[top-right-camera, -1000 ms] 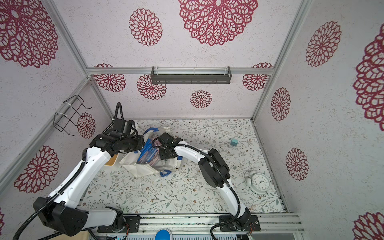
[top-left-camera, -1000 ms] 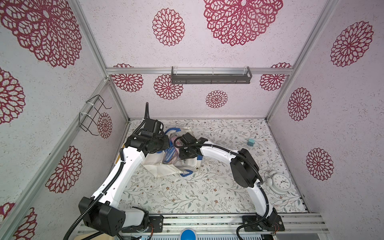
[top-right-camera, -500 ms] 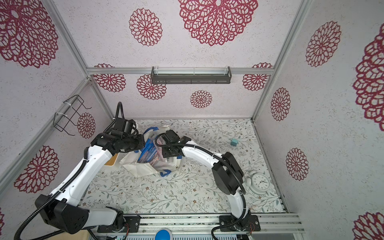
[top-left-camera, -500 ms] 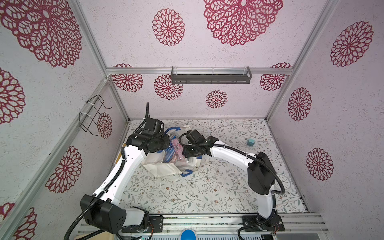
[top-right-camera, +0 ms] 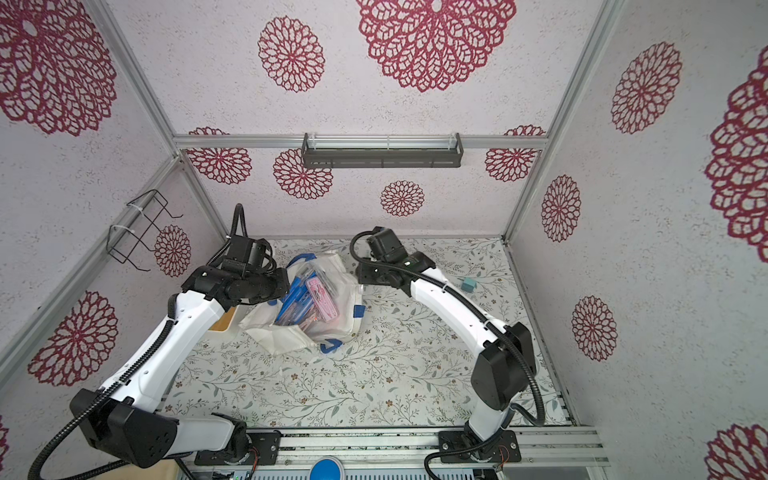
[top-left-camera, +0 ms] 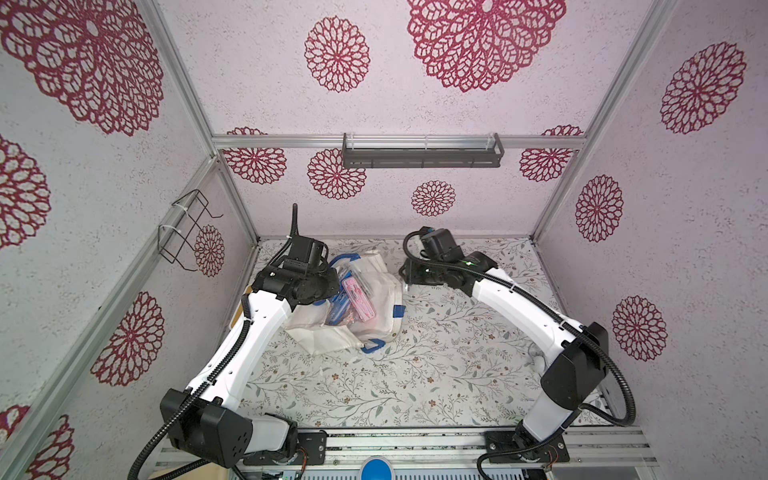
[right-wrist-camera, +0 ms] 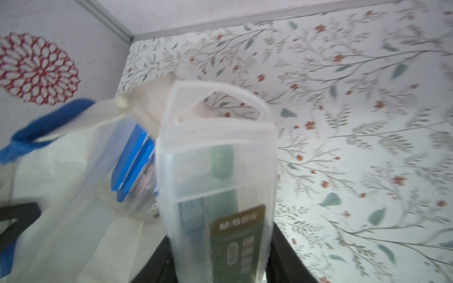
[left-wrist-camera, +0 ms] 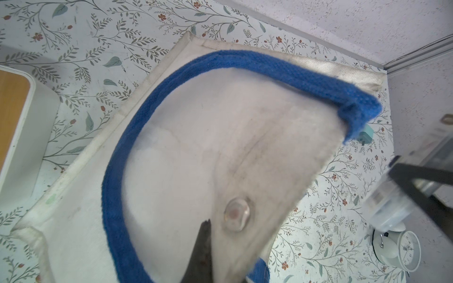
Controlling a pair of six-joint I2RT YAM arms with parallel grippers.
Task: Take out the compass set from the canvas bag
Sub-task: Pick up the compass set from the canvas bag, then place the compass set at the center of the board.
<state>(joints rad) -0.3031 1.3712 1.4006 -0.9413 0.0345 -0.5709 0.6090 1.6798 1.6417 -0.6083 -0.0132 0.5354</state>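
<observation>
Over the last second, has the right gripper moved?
Yes. In a top view the right gripper, shut on the clear case, has withdrawn rightward off the canvas bag, toward the middle of the wall shelf.

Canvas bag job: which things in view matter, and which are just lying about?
Job: off-white canvas bag with blue handles; clear plastic case with green contents, held beside it; pink plastic case inside it.
Lying about: white alarm clock; small teal block; wood-topped white box.

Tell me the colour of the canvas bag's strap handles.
Bright blue; the handle shows best in the left wrist view.
</observation>
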